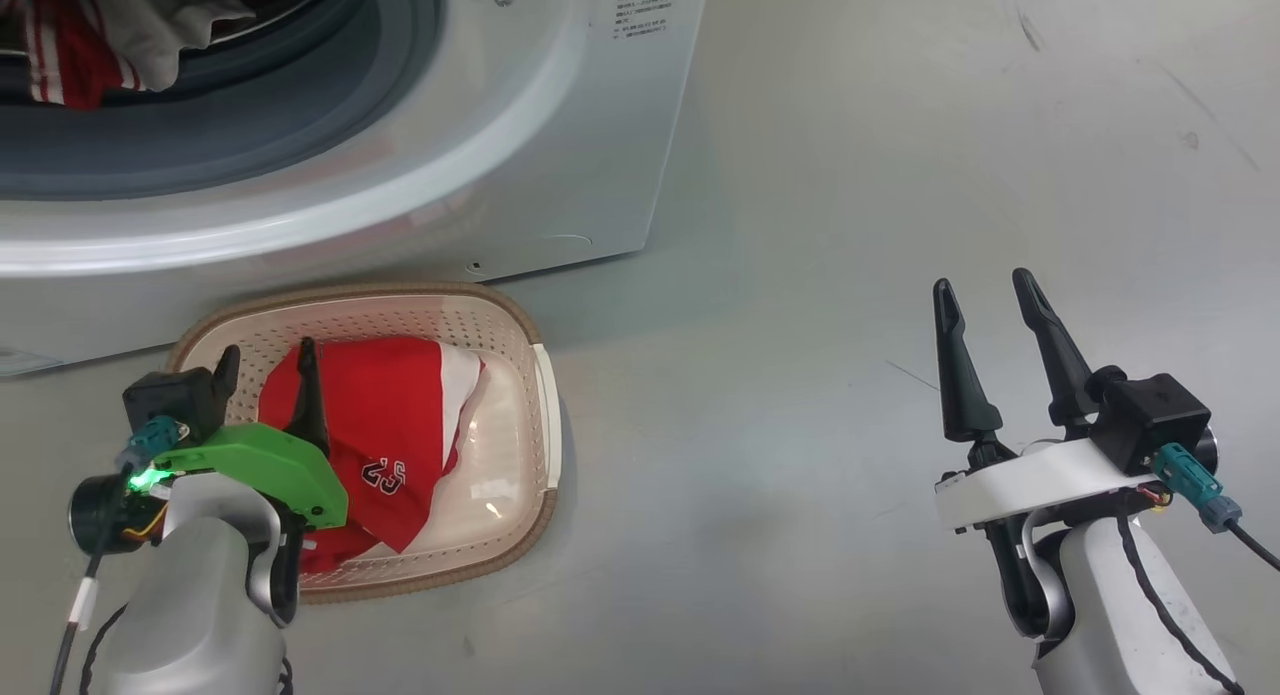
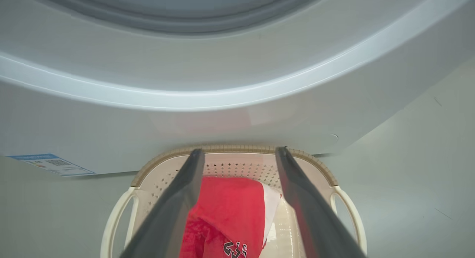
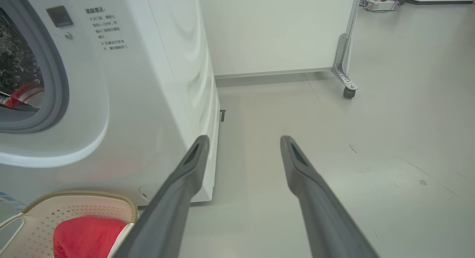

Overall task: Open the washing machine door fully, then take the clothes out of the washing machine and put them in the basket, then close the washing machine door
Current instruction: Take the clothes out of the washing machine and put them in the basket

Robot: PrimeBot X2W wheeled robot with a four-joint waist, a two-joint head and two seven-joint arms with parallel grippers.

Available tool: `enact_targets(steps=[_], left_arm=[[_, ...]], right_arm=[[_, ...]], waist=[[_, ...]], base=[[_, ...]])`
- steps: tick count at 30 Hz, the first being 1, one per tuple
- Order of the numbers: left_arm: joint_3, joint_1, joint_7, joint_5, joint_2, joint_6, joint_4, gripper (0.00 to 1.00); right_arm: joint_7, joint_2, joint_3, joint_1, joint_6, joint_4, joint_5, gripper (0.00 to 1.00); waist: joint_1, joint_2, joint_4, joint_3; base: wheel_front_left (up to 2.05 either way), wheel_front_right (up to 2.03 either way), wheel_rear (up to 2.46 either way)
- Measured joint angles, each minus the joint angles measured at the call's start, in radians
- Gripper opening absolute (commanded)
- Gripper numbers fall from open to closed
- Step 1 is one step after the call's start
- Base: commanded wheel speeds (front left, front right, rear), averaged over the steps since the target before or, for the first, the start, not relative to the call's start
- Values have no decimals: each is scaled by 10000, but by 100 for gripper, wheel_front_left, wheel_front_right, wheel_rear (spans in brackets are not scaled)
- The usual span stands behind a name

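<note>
The left gripper (image 1: 268, 353) hangs right over the basket (image 1: 545, 395). Its two dark fingers are wide apart and there is nothing between them. Just under the fingers, inside the basket, lies a red sports garment (image 1: 390, 415) with a white-edged black number and a white edge. It is a loose heap that runs from the back wall of the basket toward the front. The basket sits on the floor (image 1: 850, 275), close against the foot of the washing machine (image 1: 560, 125). Above the basket and further back, the round mouth of the machine stands open. More clothes (image 1: 70, 55), red with white stripes and some grey-white cloth, lie piled at the front of the drum on the grey rubber ring (image 1: 300, 105). So I think the next pick is up and forward from the left gripper, and this arm is the near one. The right gripper (image 1: 982, 283) is well off to the right of the basket, over the floor, with its fingers also spread and empty.
</note>
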Motion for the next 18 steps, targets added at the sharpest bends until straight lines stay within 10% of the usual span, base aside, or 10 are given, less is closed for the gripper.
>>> enact_targets(steps=[18], left_arm=[[-75, 145, -368, 464, -134, 23, -1720, 100]], right_arm=[[0, -144, -117, 172, 2, 290, -205, 100]], waist=[[0, 0, 902, -1054]], base=[[0, 0, 0]])
